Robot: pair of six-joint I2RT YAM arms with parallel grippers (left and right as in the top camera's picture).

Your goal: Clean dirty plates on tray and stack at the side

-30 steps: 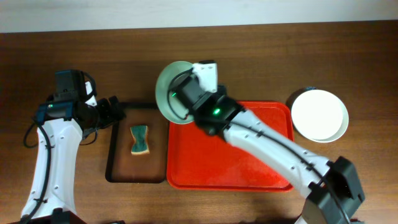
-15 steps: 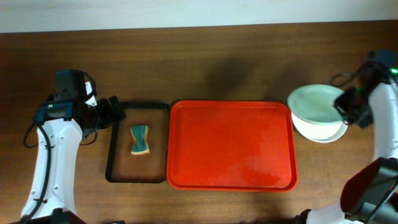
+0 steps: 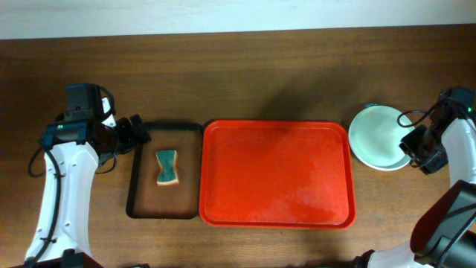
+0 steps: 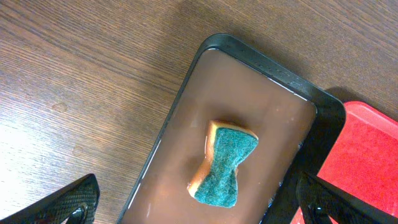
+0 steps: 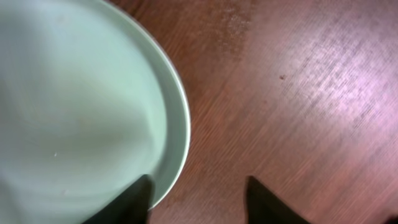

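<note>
Plates, logged left to right across the surface.

Left end effector point(image 3: 138, 134): jaws wide, empty, hovering at the left rim of the small black-rimmed tray point(image 3: 132, 195). The sponge point(image 3: 168, 167) lies inside that tray, untouched.

Red tray point(image 3: 275, 216): bare, no plate on it.

Plates point(image 3: 375, 134): stacked on the surface just right of the red tray, with a mint one on top and a white edge showing beneath.

Right end effector point(image 3: 415, 145): at the stack's right edge, fingers apart and astride the mint rim, gripping nothing. The stack lies just to its left; round, so no long axis. The right arm is much the nearer.

Judgement: any release or retreat is the right arm's move.

Unclear: the plate count under the top one, any smears, and whether the inner finger touches the rim. The right wrist view crops most of the plate.
</note>
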